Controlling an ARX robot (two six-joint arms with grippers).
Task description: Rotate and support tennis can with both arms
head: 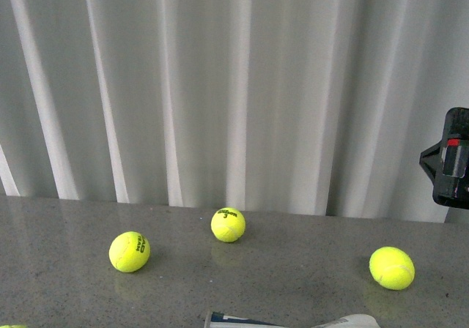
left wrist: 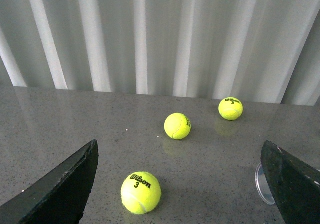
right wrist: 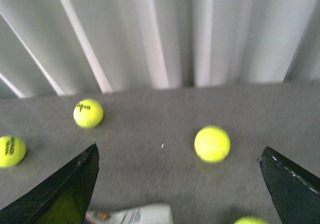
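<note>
Front view: the tennis can (head: pixel 293 321) lies on its side at the very near edge of the grey table (head: pixel 293 240). It is mostly cut off, so I only get a strip of white and navy label. Three tennis balls sit beyond it, well apart: one left (head: pixel 130 252), one in the middle (head: pixel 228 225) closest to the white curtain (head: pixel 234 86), one right (head: pixel 391 268). A black arm part (head: pixel 451 159) with a red mark hangs at the right edge, above the table.

Left wrist view: my left gripper (left wrist: pixel 179 149) has its fingers (left wrist: pixel 65 184) spread wide and is holding nothing. There are three balls ahead, and the nearest (left wrist: pixel 141 192) reads "Wilson 3". A clear round rim (left wrist: pixel 263 184) sits just beside one finger; I can't tell if it's the can's end.

Right wrist view: blurred. My right gripper (right wrist: pixel 179 151) also has its fingers (right wrist: pixel 60 189) wide apart and is empty. The can's label (right wrist: pixel 135 215) shows just beside one finger, not gripped. Four balls are in sight, three clear of the fingers (right wrist: pixel 88 113) (right wrist: pixel 212 144).
</note>
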